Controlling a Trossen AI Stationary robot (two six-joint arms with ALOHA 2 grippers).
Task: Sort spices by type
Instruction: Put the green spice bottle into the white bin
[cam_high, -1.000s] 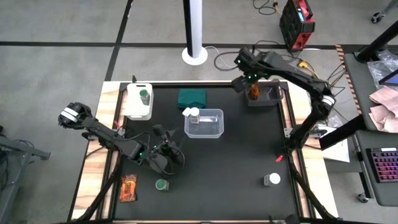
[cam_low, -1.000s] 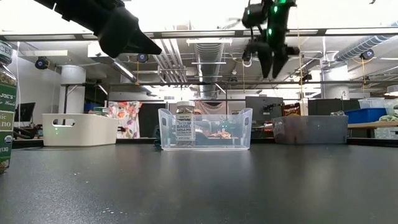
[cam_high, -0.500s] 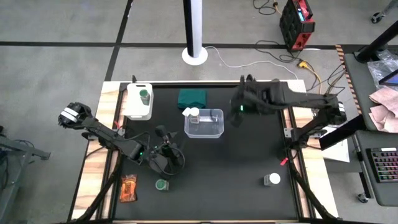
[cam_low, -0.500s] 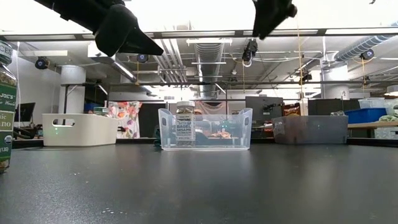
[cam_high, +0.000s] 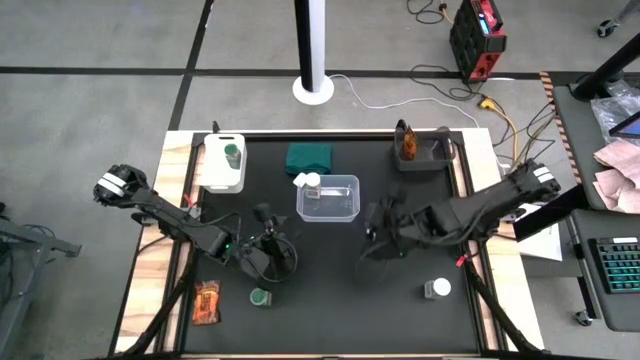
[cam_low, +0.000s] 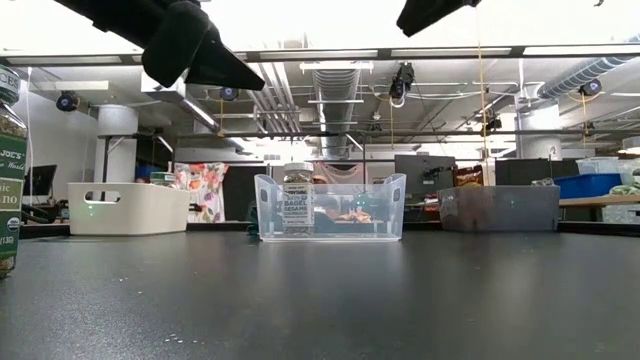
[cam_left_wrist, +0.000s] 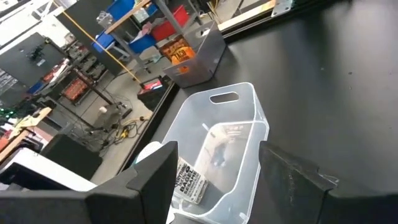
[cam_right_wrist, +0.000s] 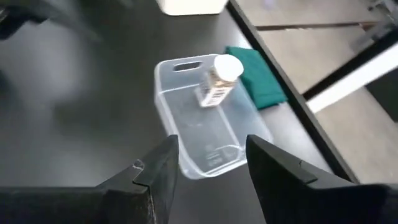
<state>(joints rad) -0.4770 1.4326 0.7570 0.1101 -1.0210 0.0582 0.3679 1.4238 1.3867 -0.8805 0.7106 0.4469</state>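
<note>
My left gripper (cam_high: 270, 243) (cam_left_wrist: 214, 186) hovers open over the near-left table, above and beyond a green-lidded jar (cam_high: 260, 297). My right gripper (cam_high: 373, 236) (cam_right_wrist: 208, 165) hovers open just right of the clear bin (cam_high: 340, 212), where a white-lidded jar (cam_high: 308, 182) (cam_right_wrist: 219, 79) stands. A second white-lidded jar (cam_high: 437, 289) stands near-right. Another green-lidded jar (cam_high: 232, 152) sits in the white bin (cam_high: 215, 178). One orange packet (cam_high: 407, 146) stands in the grey bin (cam_high: 432, 160). The other packet (cam_high: 208, 302) lies at the near-left edge.
A dark green block (cam_high: 310, 157) lies beyond the clear bin. A small red thing (cam_high: 450, 256) lies near the right edge. Open black tabletop stretches across the near middle between the two arms. The wooden frame (cam_high: 170, 250) borders the mat on the left.
My right gripper has left the grey bin at the far right, swinging toward the table's near edge and leftward to the middle, beside the clear bin. The orange packet stays in the grey bin. My left arm has kept still.
</note>
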